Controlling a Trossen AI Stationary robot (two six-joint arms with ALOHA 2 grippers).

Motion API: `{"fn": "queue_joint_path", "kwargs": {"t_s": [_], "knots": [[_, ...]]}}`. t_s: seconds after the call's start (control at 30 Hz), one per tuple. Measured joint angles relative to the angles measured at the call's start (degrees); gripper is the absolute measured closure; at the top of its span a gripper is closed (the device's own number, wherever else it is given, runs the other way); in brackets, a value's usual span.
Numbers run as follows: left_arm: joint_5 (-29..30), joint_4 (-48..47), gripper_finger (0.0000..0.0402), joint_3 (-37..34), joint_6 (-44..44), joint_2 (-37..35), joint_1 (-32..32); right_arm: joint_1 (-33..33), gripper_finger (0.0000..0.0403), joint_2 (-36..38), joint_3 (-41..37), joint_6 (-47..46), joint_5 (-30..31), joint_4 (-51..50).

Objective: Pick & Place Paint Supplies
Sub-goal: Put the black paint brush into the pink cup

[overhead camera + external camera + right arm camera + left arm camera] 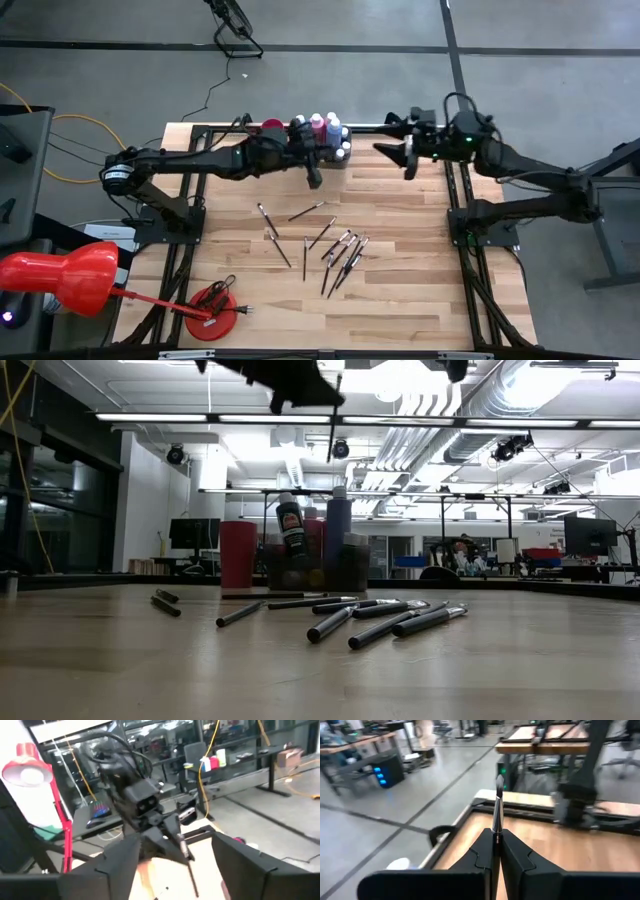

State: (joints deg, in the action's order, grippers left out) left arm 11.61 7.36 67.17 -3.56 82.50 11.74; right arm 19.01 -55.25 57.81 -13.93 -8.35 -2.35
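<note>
A thin, dark-handled paintbrush with a silver ferrule [498,805] is clamped between the closed fingers of the left hand [315,178], which hangs above the far part of the counter [420,300], just in front of the grey rectangular tray [343,160] of small paint bottles [318,124]. In the left wrist view the brush stands out past the fingertips, gripped high on its handle. It is judged light, stiff and slender, with a smooth handle that could twist or slip in a narrow pinch; the handle near the ferrule is judged the best place to hold, and the bristles are best left untouched.

Beside the tray a red cup [272,127] is seen, touching or nearly touching it. Nearer the middle of the counter about nine more thin, dark-handled brushes [340,255] lie scattered, some crossing one another, so a clean pinch on one alone is judged awkward there. A red clamp lamp [70,278] and a round red base [212,310] sit at the near left corner, well apart from the work.

On the right, the right hand [408,160] is held above the far edge with its fingers spread apart and empty, facing the left hand; in the right wrist view the held brush is seen between the two. The tall bottles are judged the main obstruction to any lowering over the tray.
</note>
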Motion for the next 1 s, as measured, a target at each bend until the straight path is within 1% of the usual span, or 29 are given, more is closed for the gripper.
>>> {"fn": "queue_joint_path", "kwargs": {"t_s": [0.1, 0.2, 0.3, 0.4, 0.5, 0.57, 0.77, 0.9, 1.0], "knots": [[0.1, -0.2, 0.0393, -2.3, -0.4, -0.9, 3.6, 0.3, 0.0141, 2.5, 0.0, 0.3, 2.0, -2.6], [0.1, 0.5, 0.0393, -4.9, -0.7, -2.5, 7.6, 0.3, 0.0138, 4.0, 0.0, 0.5, 3.9, -5.6], [-0.2, 2.2, 0.0393, -8.1, -0.7, -4.5, 11.3, 0.3, 0.0138, 4.5, 0.0, 0.7, 5.7, -7.9], [-2.0, 5.3, 0.0393, -10.8, -0.8, -7.4, 14.6, 0.3, 0.0138, 4.5, 0.0, 0.7, 7.2, -9.3], [-2.1, 5.9, 0.0393, -13.3, -1.2, -9.8, 17.7, 0.3, 0.0137, 4.4, 0.0, 0.7, 7.4, -9.5], [-2.1, 5.7, 0.0393, -15.3, -1.0, -10.4, 19.9, 0.2, 0.0137, 4.3, 0.0, 0.7, 7.8, -9.6], [-2.0, 8.6, 0.0394, -20.0, 1.7, -10.9, 25.8, 0.2, 0.0137, 4.3, 0.0, 0.7, 11.7, -9.6], [-1.8, 13.7, 0.0394, -23.3, 2.8, -10.9, 28.2, 0.2, 0.0137, 4.3, 0.0, 0.7, 12.9, -9.7], [-2.1, 13.2, 0.0394, -24.7, 4.8, -10.9, 29.8, 0.2, 0.0137, 4.3, 0.0, 0.7, 13.0, -10.0]]}}
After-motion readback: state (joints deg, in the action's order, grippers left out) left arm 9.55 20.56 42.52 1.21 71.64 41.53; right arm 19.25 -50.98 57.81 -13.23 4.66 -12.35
